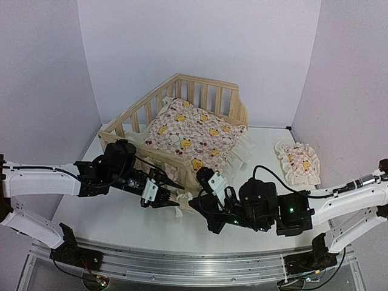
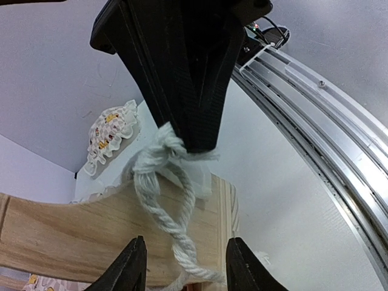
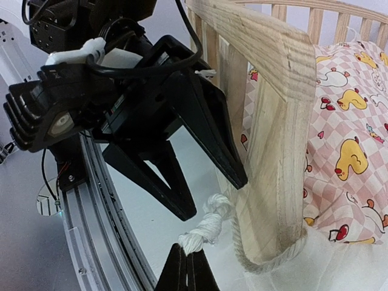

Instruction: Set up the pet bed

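The light-wood pet bed [image 1: 203, 82] stands at the back centre with the pink-checkered duck cushion [image 1: 194, 133] inside. A white rope [image 3: 209, 227] is looped round the bed's near corner post [image 3: 273, 151]. My right gripper [image 3: 188, 257] is shut on the rope's knotted end, just in front of that post. My left gripper [image 2: 185, 267] is open, its fingers either side of the twisted rope [image 2: 176, 218] against the bed's wood [image 2: 73, 230], not gripping it. In the top view both grippers, left [image 1: 173, 194] and right [image 1: 194, 203], meet tip to tip at the bed's front corner.
The small matching pillow [image 1: 297, 160] lies on the table to the right, apart from the bed; it also shows in the left wrist view [image 2: 112, 133]. The cushion's white frill hangs over the bed's open front side. A metal rail [image 1: 182, 264] runs along the near edge.
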### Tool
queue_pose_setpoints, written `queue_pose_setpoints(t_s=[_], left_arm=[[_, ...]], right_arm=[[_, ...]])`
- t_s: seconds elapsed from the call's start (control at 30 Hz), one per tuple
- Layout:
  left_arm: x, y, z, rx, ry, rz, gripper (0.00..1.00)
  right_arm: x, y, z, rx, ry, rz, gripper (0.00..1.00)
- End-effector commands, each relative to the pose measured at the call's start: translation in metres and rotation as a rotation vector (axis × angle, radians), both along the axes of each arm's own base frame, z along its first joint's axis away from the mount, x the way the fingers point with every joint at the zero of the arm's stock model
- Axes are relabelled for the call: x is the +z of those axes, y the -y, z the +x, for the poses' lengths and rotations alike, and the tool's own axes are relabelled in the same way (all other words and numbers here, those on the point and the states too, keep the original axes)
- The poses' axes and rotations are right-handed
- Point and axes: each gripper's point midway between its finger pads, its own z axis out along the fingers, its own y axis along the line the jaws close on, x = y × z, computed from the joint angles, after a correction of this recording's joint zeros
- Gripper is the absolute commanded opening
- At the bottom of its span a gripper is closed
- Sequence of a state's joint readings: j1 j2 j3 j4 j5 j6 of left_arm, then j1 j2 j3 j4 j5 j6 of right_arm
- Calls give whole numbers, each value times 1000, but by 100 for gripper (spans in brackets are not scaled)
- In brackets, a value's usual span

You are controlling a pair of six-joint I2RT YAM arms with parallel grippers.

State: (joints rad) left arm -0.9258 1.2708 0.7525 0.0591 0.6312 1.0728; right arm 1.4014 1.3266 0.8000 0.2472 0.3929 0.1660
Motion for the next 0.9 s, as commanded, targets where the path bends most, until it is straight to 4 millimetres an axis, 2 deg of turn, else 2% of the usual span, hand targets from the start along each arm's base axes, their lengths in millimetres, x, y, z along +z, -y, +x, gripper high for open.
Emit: queue_pose_setpoints(t_s=[0.0,0.07,0.2,0.33,0.47,0.57,0.63,0.73,0.87], left_arm=[[26,16,17,45,93,-101,44],[23,17,22,68,95,-96,42],[16,17,29,98,117,-88,31],[12,17,39,147,145,-74,16],[13,12,39,160,152,-62,1],[18,8,35,159,149,-62,0],[26,4,30,145,150,-80,0],[37,1,18,107,138,-110,0],[45,-3,7,66,120,-128,0]], right_arm=[[35,-5,1,15,33,68,0],[37,-5,1,18,40,68,0],[43,-4,1,17,47,76,0],[47,-1,4,3,50,85,0],[50,5,16,-50,60,79,0],[50,11,32,-130,87,31,0],[39,9,40,-155,108,-43,0],[31,-1,46,-147,140,-100,0],[22,-1,55,-153,155,-139,0]])
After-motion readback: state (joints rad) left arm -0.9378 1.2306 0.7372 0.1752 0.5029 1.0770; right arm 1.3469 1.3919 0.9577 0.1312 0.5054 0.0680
